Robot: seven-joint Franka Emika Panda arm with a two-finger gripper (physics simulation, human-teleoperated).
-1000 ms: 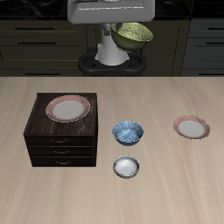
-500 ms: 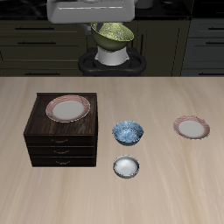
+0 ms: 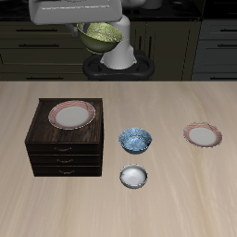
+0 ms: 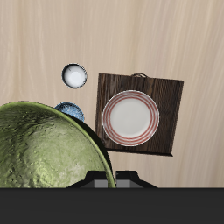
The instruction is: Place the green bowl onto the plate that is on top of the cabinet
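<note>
The gripper carries the green bowl by its rim, high above the desk and behind the cabinet; the fingers are hidden, but the suspended bowl indicates a closed hold. This height probably gives clearance over the cabinet top, where the plate lies flat and unoccupied. The bowl hangs tilted, its opening facing partly sideways; being round, it has no long axis. The wrist view shows the plate ahead of the bowl.
</note>
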